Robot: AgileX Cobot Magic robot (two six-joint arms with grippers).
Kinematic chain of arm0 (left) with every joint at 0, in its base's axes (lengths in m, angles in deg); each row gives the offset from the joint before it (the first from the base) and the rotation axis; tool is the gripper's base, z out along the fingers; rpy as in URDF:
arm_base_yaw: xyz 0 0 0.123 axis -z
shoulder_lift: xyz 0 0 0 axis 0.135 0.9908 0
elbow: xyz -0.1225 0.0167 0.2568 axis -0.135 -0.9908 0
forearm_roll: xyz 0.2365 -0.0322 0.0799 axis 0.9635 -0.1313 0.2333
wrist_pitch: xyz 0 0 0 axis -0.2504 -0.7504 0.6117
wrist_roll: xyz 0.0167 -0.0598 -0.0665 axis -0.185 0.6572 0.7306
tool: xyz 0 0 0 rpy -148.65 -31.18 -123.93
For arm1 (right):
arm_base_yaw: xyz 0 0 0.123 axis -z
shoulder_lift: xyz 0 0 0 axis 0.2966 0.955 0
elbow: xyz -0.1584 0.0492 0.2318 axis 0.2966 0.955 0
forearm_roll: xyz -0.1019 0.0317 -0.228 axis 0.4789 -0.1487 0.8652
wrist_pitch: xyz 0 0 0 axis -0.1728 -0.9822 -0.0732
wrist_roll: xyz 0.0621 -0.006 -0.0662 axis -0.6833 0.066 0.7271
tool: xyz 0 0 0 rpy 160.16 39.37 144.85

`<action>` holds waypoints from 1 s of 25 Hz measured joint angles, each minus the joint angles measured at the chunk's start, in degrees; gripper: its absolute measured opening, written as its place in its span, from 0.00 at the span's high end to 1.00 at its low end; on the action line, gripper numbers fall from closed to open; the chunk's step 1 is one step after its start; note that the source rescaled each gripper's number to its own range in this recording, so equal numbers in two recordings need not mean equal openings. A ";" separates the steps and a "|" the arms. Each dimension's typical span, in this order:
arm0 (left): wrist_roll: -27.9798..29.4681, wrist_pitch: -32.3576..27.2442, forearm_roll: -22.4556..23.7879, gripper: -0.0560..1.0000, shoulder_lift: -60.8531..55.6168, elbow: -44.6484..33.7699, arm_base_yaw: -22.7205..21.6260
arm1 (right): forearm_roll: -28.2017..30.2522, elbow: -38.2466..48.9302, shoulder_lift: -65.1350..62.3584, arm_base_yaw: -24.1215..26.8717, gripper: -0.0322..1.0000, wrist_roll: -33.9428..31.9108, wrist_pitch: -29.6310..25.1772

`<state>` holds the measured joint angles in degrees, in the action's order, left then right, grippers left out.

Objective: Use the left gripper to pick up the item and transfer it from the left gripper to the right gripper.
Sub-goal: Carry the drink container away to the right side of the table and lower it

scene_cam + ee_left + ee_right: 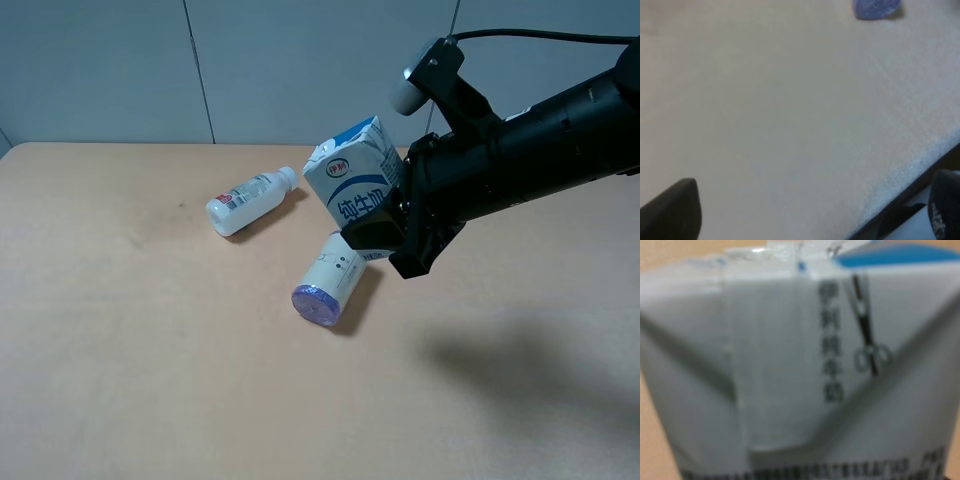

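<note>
The item, a white carton with blue top and blue printing (355,178), is held tilted in the air above the table by my right gripper (377,224), which is shut on its lower end. The carton's gabled end fills the right wrist view (800,365), blurred and very close. My left gripper (810,215) is open and empty: its two black fingertips (675,210) stand far apart over bare table near the table's edge. The left arm does not show in the exterior high view.
A white plastic bottle (250,202) lies on the tan table (120,350) left of the carton. A white cylinder with purple ends (330,275) lies under the carton; its purple end shows in the left wrist view (875,7). The table's edge (910,185) shows there too.
</note>
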<state>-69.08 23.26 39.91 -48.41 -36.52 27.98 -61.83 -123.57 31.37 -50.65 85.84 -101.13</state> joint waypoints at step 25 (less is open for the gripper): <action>0.00 0.21 -0.19 0.16 -0.44 0.00 -37.42 | 0.00 0.00 0.00 0.00 0.94 -4.04 1.69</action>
<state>-69.08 23.46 39.71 -48.85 -36.52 -9.44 -61.83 -123.57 31.37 -50.65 81.79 -99.44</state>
